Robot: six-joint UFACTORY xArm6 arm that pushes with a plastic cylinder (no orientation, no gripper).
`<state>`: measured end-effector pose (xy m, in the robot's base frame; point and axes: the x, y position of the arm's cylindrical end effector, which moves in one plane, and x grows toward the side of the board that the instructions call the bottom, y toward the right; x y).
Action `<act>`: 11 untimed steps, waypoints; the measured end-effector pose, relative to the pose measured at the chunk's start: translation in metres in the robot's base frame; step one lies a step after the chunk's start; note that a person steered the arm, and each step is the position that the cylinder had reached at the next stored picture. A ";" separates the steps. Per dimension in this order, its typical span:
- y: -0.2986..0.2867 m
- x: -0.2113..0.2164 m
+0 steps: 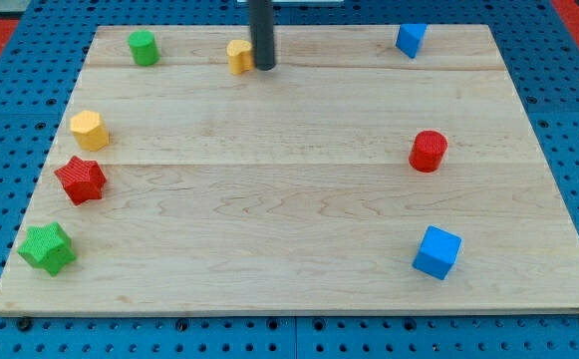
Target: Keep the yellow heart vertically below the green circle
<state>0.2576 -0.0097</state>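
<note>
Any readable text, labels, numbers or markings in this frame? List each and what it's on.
None: no word, number, label or sign can be read anywhere in the view.
Wooden board: bare grain only.
Blocks, among them the green circle, the yellow heart and the red star: plain coloured faces, no markings.
My tip, touching the yellow heart's right side: plain dark rod.
Blue pegboard: holes only.

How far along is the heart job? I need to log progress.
Done: nothing; the yellow heart block sits to the view's right of the green circle block, not below it. In hand: my tip touches the heart's right side. Left: pushing it left and down.
</note>
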 end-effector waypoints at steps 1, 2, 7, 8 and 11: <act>-0.030 -0.030; -0.095 0.000; -0.108 0.059; -0.130 0.044; -0.170 0.048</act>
